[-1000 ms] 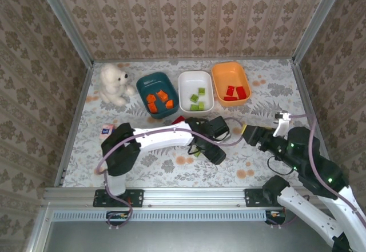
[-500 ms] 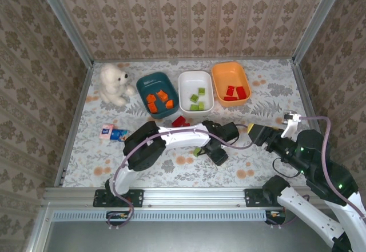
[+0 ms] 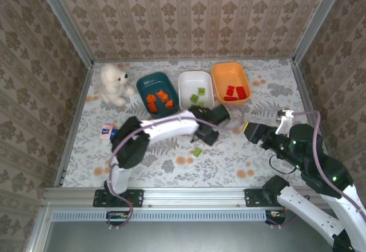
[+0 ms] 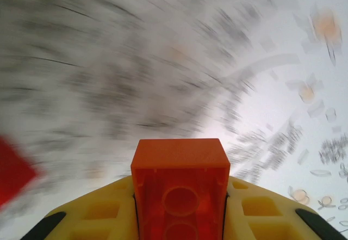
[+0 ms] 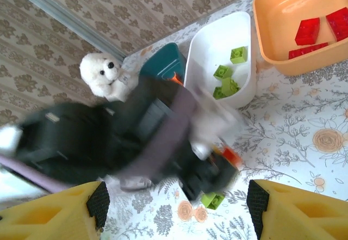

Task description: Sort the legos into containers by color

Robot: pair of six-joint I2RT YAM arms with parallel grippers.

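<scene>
**Inspector:** What differs from half a second ago?

**Technician:** The left gripper (image 3: 206,133) has moved away from the loose green brick (image 3: 197,152) and now sits just in front of the white dish (image 3: 196,74). Its arm now covers the spot beside the teal dish (image 3: 150,80) where red pieces showed. The green brick has not moved. The right gripper (image 3: 250,130) has shifted slightly to the left.

**Inspector:** State of each claw?

**Technician:** The left claw is clamped on one orange brick (image 4: 179,180), pinched between its yellow fingers (image 4: 103,213). The right claw is spread wide and holds nothing. In the right wrist view its fingers (image 5: 49,218) stand at opposite bottom corners.

**Inspector:** Materials and shapes?

**Technician:** The bricks are hard, glossy plastic blocks. The held one shows a hollow underside with round sockets. The dishes are smooth, shallow and rounded-rectangular. The fingers are moulded yellow plastic with recessed pockets. The table (image 3: 269,98) carries a floral print. The bear (image 3: 114,83) is white plush.

**Inspector:** Counts?

**Technician:**
- Three dishes stand in a row: teal, white, then the orange dish (image 3: 229,65).
- The orange dish holds three red bricks (image 5: 307,30).
- The white dish holds at least three green bricks (image 5: 222,71).
- The teal dish holds at least three orange bricks (image 3: 162,95).
- One green brick lies loose on the table.
- One orange brick is in the left claw.
</scene>
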